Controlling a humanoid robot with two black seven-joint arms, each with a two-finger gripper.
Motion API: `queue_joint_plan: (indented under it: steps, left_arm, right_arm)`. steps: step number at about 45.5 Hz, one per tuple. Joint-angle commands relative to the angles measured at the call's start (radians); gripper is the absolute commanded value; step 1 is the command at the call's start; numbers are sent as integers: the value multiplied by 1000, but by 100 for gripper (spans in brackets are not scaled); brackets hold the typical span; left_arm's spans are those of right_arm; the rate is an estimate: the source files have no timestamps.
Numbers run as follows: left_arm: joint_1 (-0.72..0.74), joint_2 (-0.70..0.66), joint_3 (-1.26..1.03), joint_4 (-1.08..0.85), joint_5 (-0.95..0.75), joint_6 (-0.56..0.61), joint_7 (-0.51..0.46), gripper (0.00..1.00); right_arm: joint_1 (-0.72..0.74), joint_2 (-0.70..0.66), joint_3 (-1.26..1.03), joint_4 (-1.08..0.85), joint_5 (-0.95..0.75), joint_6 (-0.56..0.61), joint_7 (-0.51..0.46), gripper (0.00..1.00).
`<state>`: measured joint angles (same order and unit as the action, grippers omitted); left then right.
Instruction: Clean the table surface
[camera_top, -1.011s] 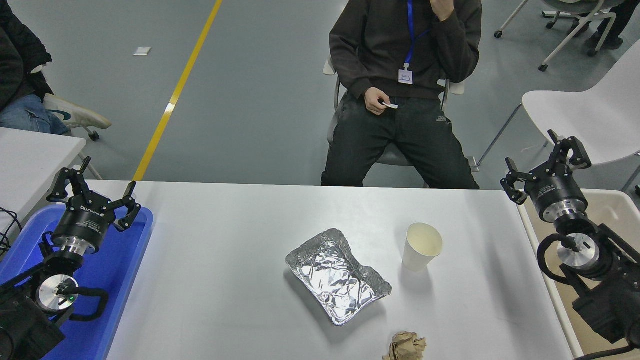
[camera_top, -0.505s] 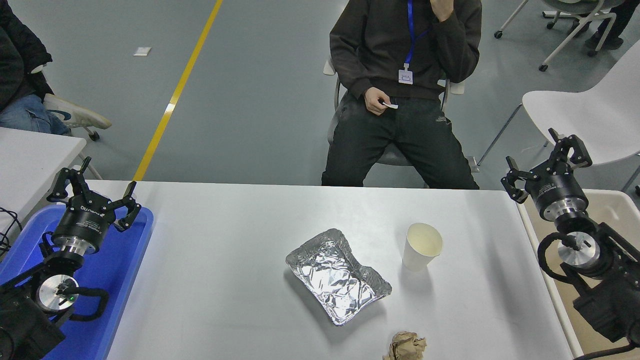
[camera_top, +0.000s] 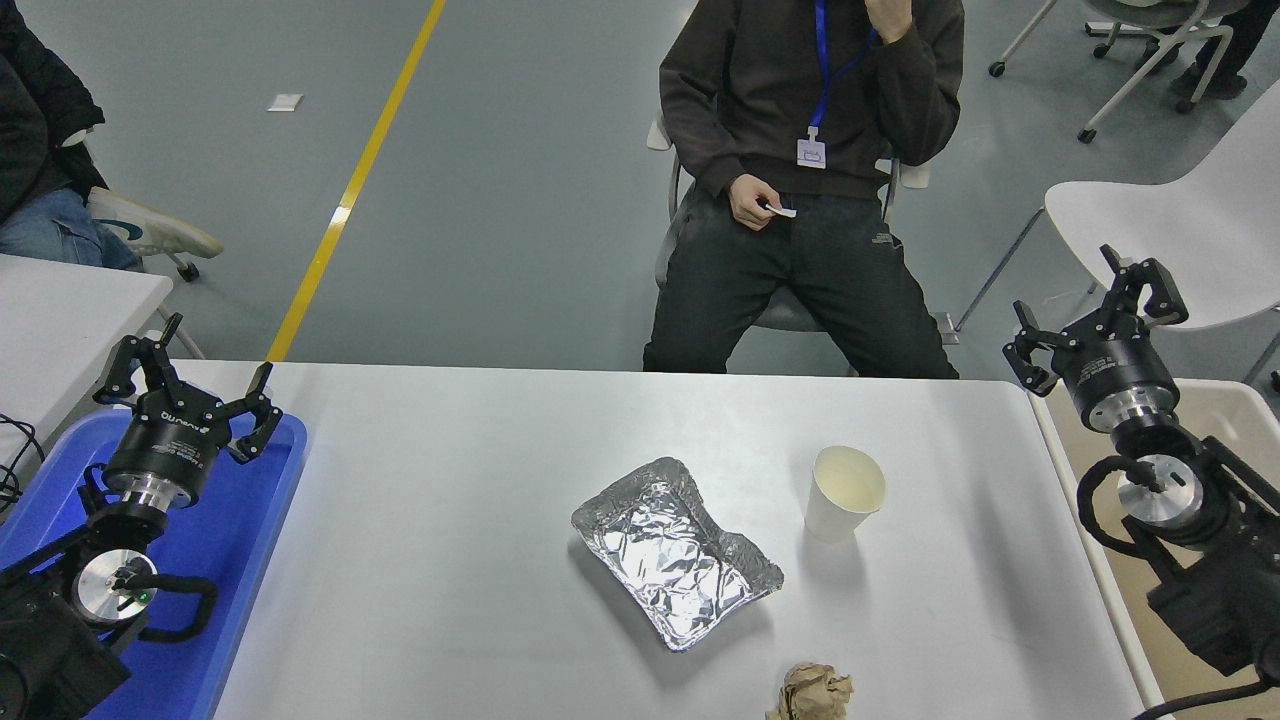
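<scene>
Left gripper (camera_top: 190, 370): black, thin linked fingers on a round black body with small white lettering, then a bright silver collar. Left arm (camera_top: 70, 610): black, blocky, with a silver disc joint, a small green light and a looped black cable. Right gripper (camera_top: 1092, 315): same make, white print on its black body. Right arm (camera_top: 1200, 580): black housings, silver disc, curved black cable.

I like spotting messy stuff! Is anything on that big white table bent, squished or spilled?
Yes. The silver foil tray in the middle of the white table surface is dented and sits askew. A crumpled brown paper ball lies at the near edge. The cream paper cup stands upright, and nothing looks spilled.
</scene>
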<state>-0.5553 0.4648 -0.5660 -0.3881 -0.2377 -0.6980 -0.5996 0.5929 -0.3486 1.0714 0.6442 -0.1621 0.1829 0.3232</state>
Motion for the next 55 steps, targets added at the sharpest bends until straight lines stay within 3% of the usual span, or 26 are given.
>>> queue_joint_plan:
  steps: [1, 18, 34, 55]
  left_arm:
    - [-2, -2, -2, 0, 0, -2, 1, 100]
    - [-3, -2, -3, 0, 1, -2, 1, 100]
    - [-3, -2, -3, 0, 1, -2, 1, 100]
    - [-3, -2, -3, 0, 0, -2, 1, 100]
  right_arm:
    - [-8, 28, -2, 0, 1, 6, 1, 99]
    - [-27, 23, -22, 87, -7, 4, -13, 99]
    - [-16, -127, -217, 209, -37, -16, -88, 99]
    - [44, -294, -341, 442, -425, -14, -154, 99]
